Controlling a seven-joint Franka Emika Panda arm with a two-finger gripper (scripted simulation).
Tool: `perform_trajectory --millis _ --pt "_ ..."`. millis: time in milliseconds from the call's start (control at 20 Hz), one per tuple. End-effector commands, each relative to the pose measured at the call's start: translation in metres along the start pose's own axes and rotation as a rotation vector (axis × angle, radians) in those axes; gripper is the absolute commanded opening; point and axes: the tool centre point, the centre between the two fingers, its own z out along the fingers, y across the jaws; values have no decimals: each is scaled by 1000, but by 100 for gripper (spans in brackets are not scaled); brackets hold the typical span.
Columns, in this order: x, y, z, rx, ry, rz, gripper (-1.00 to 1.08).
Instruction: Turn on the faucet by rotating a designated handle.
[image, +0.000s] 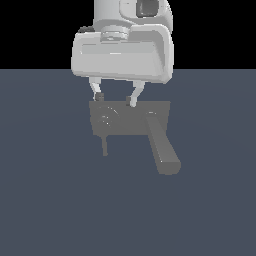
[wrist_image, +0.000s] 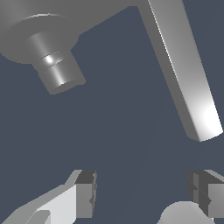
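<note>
Desk (image: 50, 210): flat, dark blue-grey. Faucet (image: 130, 119) rests on it. Its thick bar (image: 162, 147) extends across the desk.

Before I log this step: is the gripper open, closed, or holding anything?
Gripper: open, fingers spread above the faucet, holding nothing.

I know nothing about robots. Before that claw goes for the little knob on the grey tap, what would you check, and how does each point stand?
1. Gripper open: ok, jaws stand apart.
2. Nothing held: ok, the gap is bare in the wrist view.
3. Handle reachable: ok, uncovered below the fingertips.
4. Touching the handle: not ok, no contact shows.
5. Clear of the thick bar: ok, it lies toward the exterior view's right.
6. Centred on the handle: cannot tell.
</note>
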Motion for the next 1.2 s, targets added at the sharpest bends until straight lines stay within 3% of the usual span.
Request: perform_trajectory --millis 0,50,100,150,200,350,400,450,500,550,600,650,700,750,800,850,900,950,1000,1050,1100,1150 --pt "16 -27 17 52 10 35 48" --pt "20 -34 30 12 27 24 84" --pt "4 -49 57 -44 20 -60 26" --pt "4 -50 57 -45 20 -61 26" --pt "11 -53 67 4 0 24 82" --pt "36 -46 65 44 13 133 81" --pt "39 -58 76 51 17 126 72" --pt "36 -39 102 21 -10 118 52" --pt "50 -61 100 70 13 118 85" --pt "51 -100 97 124 22 167 71" --pt "96 -52 97 118 49 263 62" --pt "103 -42 95 117 57 291 62" --pt "88 -23 128 124 -11 348 -26" --pt "58 9 155 44 -59 386 70" --pt "61 10 162 30 -68 392 70" --pt "26 22 153 -7 -123 317 -26" --pt "13 -6 180 -44 -178 243 -26" --pt "65 -117 189 25 -105 244 23" --pt "67 -112 155 93 -31 245 23" --pt "61 -113 138 123 15 212 -28" --pt "58 -120 144 114 30 113 37" --pt "55 -123 144 113 32 104 37"
